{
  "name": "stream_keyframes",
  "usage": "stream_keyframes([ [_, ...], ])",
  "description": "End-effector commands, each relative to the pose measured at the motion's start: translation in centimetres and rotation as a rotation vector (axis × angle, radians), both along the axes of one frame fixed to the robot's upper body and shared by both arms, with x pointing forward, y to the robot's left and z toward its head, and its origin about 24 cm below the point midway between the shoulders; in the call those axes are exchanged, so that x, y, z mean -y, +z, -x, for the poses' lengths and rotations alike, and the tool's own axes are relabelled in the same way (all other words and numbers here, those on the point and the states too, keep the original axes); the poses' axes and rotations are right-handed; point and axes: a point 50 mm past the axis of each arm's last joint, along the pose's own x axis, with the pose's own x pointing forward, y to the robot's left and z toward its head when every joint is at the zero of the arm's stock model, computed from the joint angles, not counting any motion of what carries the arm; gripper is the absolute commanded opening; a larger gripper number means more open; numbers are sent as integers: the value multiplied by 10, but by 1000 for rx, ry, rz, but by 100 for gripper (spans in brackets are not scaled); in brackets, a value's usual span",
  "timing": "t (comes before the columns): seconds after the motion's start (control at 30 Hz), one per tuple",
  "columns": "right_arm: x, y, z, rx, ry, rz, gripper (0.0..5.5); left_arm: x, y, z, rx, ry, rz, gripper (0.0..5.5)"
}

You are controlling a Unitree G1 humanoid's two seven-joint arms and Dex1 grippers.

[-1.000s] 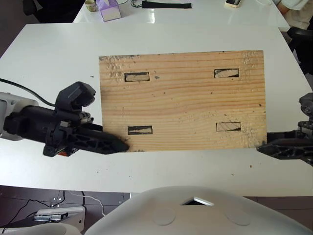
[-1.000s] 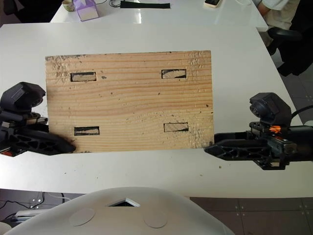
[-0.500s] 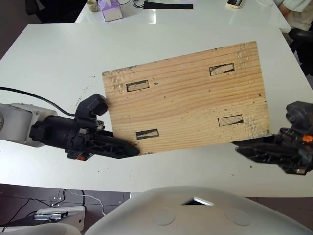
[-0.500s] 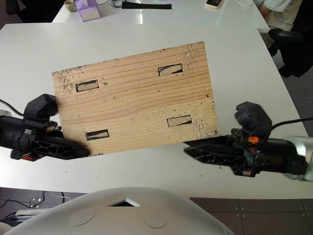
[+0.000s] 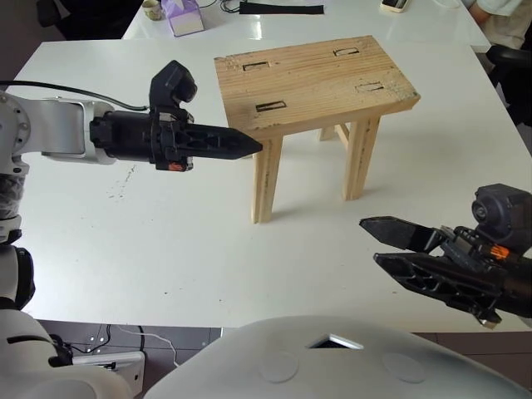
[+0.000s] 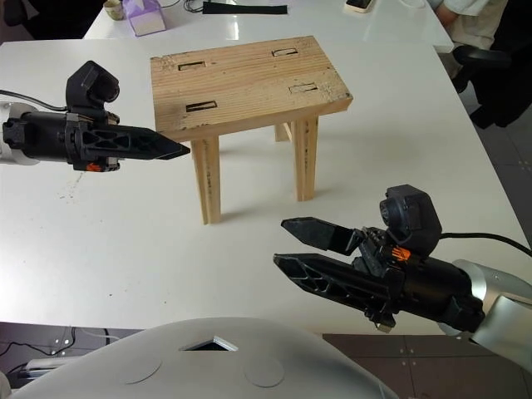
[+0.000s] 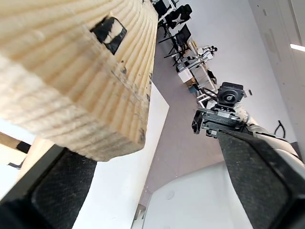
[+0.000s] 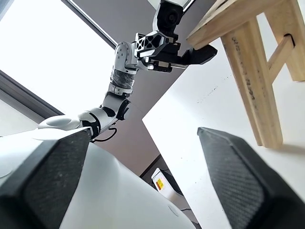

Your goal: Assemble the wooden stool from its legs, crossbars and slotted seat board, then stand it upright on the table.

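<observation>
Wooden stool (image 5: 316,79) upright, left gripper (image 5: 253,148) parted beside it, right gripper (image 5: 369,241) parted

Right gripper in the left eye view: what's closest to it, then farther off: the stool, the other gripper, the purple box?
1. Wooden stool, just ahead of the right gripper, mid-table.
2. Left gripper, at the stool's near left corner.
3. Purple box, far back on the other table.

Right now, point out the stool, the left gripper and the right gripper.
stool (image 5: 316,79): left eye view, seat top.
left gripper (image 5: 252,148): left eye view, fingertips.
right gripper (image 5: 369,240): left eye view, gap between fingertips.
</observation>
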Motion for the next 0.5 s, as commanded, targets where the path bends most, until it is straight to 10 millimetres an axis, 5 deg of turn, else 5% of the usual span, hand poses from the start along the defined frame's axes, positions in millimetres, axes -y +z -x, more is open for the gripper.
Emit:
stream_keyframes([
  [0.03, 5, -2, -6, -14, -27, 68, 403, -17, -13, 10, 26, 116, -64, 431],
  [0.13, 14, -7, -14, -39, -57, 158, 403, -26, -37, 31, 48, 155, -126, 431],
  [0.37, 41, -53, -45, 61, -125, 452, 403, 6, -105, 80, 136, 212, -130, 431],
  [0.5, 42, -80, -71, 136, -197, 522, 403, 29, -143, 74, 168, 349, -132, 431],
])
